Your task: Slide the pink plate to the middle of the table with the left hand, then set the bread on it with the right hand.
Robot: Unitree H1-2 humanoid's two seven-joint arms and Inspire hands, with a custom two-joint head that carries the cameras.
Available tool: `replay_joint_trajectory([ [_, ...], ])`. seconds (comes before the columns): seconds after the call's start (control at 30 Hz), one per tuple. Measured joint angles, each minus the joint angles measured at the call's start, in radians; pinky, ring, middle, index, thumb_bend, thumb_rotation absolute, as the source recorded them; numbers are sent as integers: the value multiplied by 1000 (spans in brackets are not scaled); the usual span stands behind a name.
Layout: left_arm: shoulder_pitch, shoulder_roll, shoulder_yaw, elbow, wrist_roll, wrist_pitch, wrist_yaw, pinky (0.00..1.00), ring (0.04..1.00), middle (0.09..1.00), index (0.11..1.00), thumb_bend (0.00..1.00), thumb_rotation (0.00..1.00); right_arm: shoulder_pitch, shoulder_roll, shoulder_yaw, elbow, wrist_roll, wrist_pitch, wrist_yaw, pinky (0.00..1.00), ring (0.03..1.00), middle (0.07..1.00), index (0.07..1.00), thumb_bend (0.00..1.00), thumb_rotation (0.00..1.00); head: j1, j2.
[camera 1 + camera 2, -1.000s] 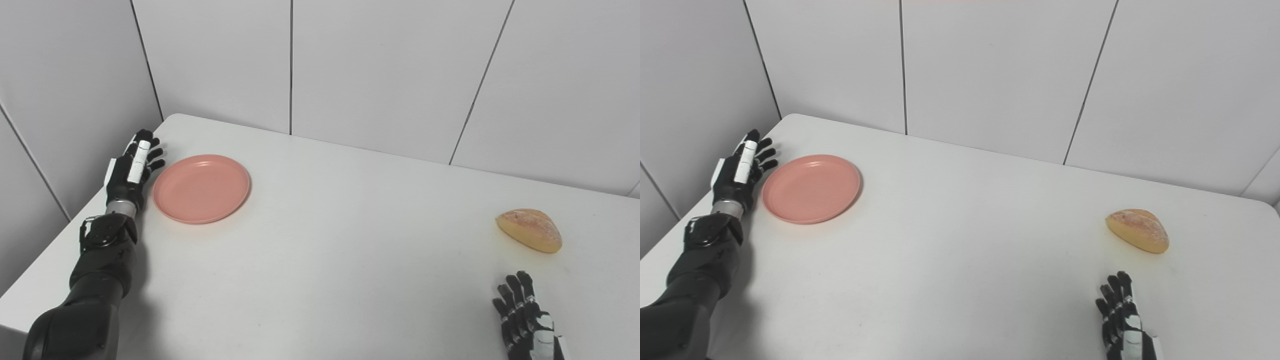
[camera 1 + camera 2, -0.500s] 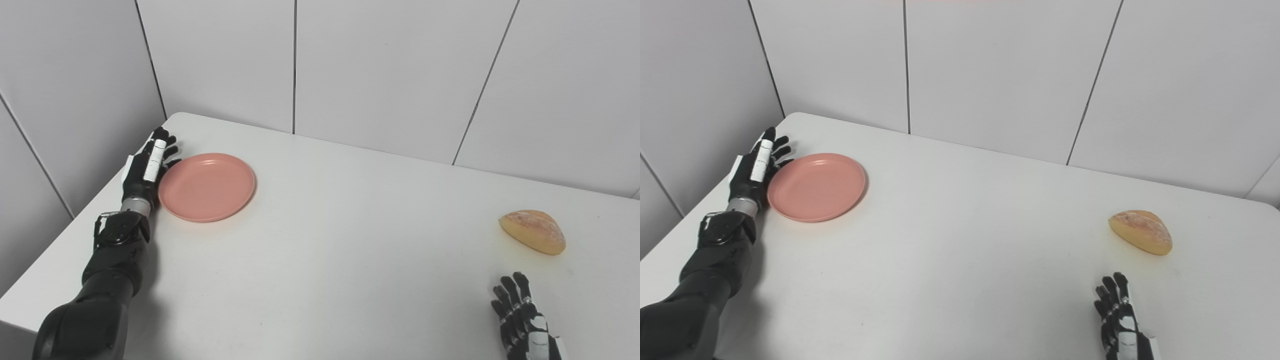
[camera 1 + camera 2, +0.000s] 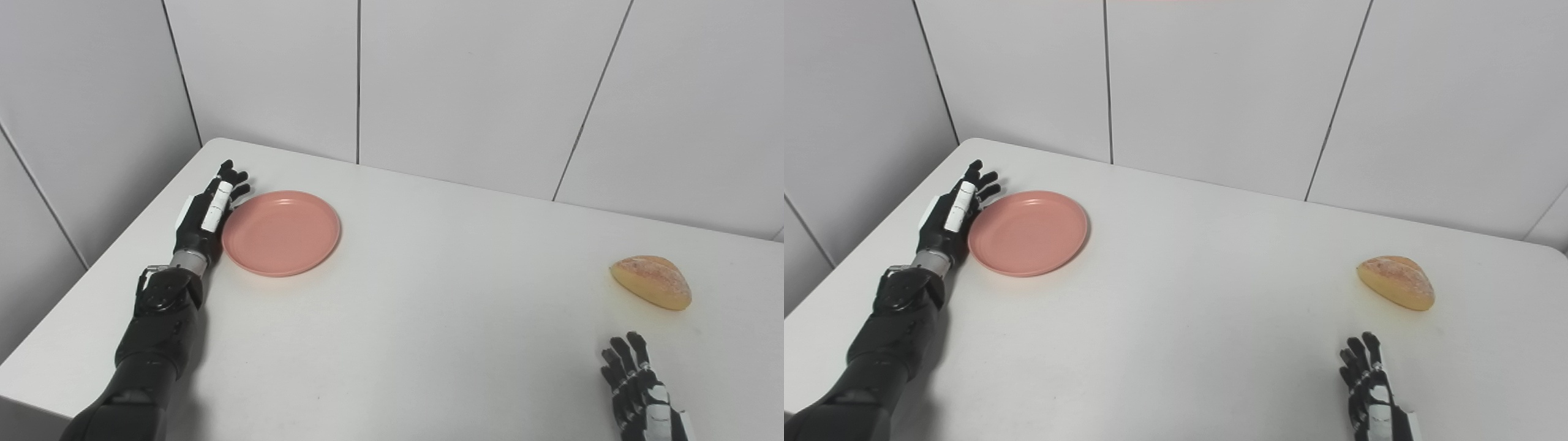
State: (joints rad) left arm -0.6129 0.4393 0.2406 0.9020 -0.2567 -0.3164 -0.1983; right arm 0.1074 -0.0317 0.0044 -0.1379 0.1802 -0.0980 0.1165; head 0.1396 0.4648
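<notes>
The pink plate (image 3: 281,231) lies flat on the white table (image 3: 429,306), on its left side. My left hand (image 3: 205,214) is open, fingers stretched out, and its side rests against the plate's left rim. The bread (image 3: 651,281), a golden half-loaf, lies at the far right of the table. My right hand (image 3: 640,392) is open and empty, flat near the bottom right, a little in front of the bread and apart from it. The same scene shows in the right eye view: plate (image 3: 1028,232), left hand (image 3: 950,215), bread (image 3: 1396,282), right hand (image 3: 1369,389).
White panelled walls (image 3: 459,79) stand behind the table and along its left side. The table's left edge (image 3: 92,288) runs close by my left arm. Bare table surface lies between the plate and the bread.
My left hand has pushed the pink plate to the right, towards the middle of the table. The right hand and the bread have stayed where they were.
</notes>
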Motion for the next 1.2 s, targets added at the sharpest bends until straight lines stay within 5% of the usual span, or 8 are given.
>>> replay_joint_trajectory([
  [0.7,-10,-13,-42,26,3,-21,-19,683,867,899,935,1000,800,0,17,-2,4,-40,-2,-17,947,928,930,955,821,1000,-37,-3],
  [1.2,-1,-66,-94,-57,29,47,-12,672,851,880,945,1000,798,4,41,8,-1,-65,-2,-28,926,912,916,947,830,992,-75,2],
])
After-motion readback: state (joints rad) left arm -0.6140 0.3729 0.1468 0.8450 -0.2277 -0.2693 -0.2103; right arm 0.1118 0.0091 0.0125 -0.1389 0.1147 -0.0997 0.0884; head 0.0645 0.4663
